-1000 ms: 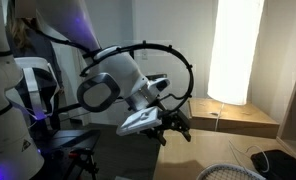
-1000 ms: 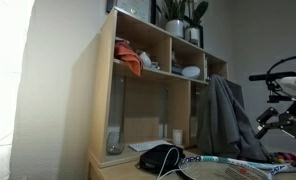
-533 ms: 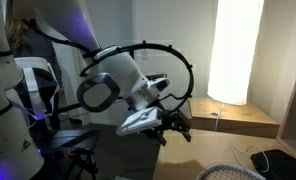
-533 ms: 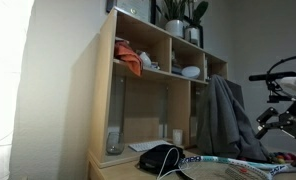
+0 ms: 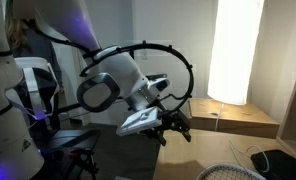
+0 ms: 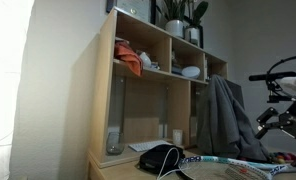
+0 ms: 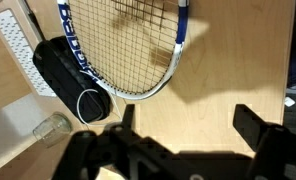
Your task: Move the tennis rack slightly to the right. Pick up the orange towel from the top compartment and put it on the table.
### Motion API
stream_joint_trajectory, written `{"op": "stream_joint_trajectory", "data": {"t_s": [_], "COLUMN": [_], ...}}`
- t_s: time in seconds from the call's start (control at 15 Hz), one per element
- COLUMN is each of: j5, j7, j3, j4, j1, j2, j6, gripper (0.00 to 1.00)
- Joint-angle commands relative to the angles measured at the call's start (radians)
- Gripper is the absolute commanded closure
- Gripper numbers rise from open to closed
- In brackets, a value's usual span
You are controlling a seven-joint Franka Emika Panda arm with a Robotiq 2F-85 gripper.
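Mid-air in an exterior view, our gripper (image 5: 174, 127) hangs open, unmoved. High in an exterior view, the orange towel (image 6: 131, 63) sits in the top compartment. From the wrist, the tennis rack (image 7: 128, 40) lies untouched on the table (image 7: 228, 70); we judge neither step begun.

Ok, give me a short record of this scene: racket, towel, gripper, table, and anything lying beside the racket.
tennis rack: lying flat on the table, head below the gripper
orange towel: bunched in an upper compartment of the wooden shelf, not yet picked up
gripper: open, holding nothing, above the table
table: light wood, bare beside the racket head
black pouch: on the table, the racket's rim overlapping it
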Motion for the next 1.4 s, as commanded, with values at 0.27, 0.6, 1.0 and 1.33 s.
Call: {"op": "stream_joint_trajectory", "data": {"t_s": [0.27, 0.6, 1.0, 1.33], "j5": [0.000, 0.027, 0.190, 0.362], "j7": [0.000, -0.023, -0.107, -0.208], "j3": [0.000, -0.009, -0.061, -0.120], "j4": [0.000, 0.003, 0.020, 0.039], "j1": [0.000, 0.029, 0.181, 0.361], "j2": [0.000, 0.005, 0.039, 0.081], "j6": [0.000, -0.001, -0.002, -0.003], "gripper": [0.00, 0.00, 0.00, 0.00]}}
